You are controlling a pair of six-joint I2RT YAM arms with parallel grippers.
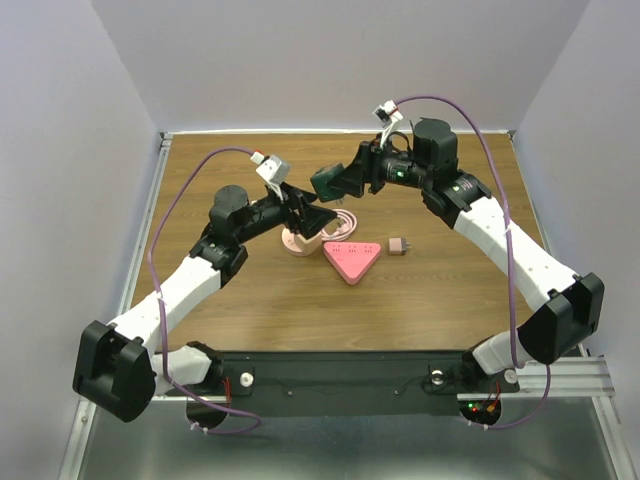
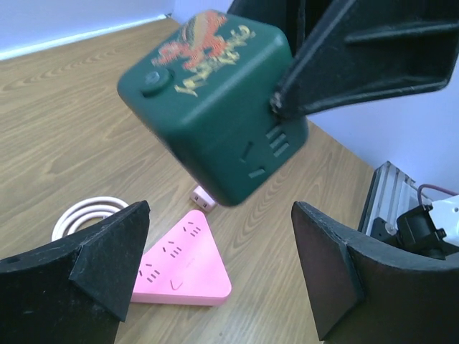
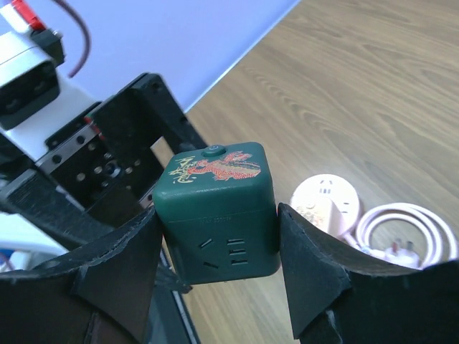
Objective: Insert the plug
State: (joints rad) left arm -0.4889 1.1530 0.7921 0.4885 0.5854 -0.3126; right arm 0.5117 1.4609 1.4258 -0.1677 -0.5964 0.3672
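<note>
A dark green cube socket [image 1: 327, 180] with a red dragon print hangs above the table, and my right gripper [image 1: 338, 180] is shut on its two sides. The cube [image 3: 219, 215] shows slots on its near face, pressed between the pads of the right gripper [image 3: 219, 247]. My left gripper [image 1: 316, 220] stands open just below and left of the cube [image 2: 215, 107], with nothing between its fingers [image 2: 107, 258]. A white plug [image 3: 401, 252] lies on the table at the end of a coiled white cable [image 3: 401, 226].
A pink triangular power strip [image 1: 350, 260] lies mid-table, also visible under the left gripper [image 2: 183, 269]. A small pink adapter [image 1: 398, 245] sits to its right. A round pink-white socket [image 3: 326, 201] lies beside the coil [image 1: 342, 222]. Walls close in the table.
</note>
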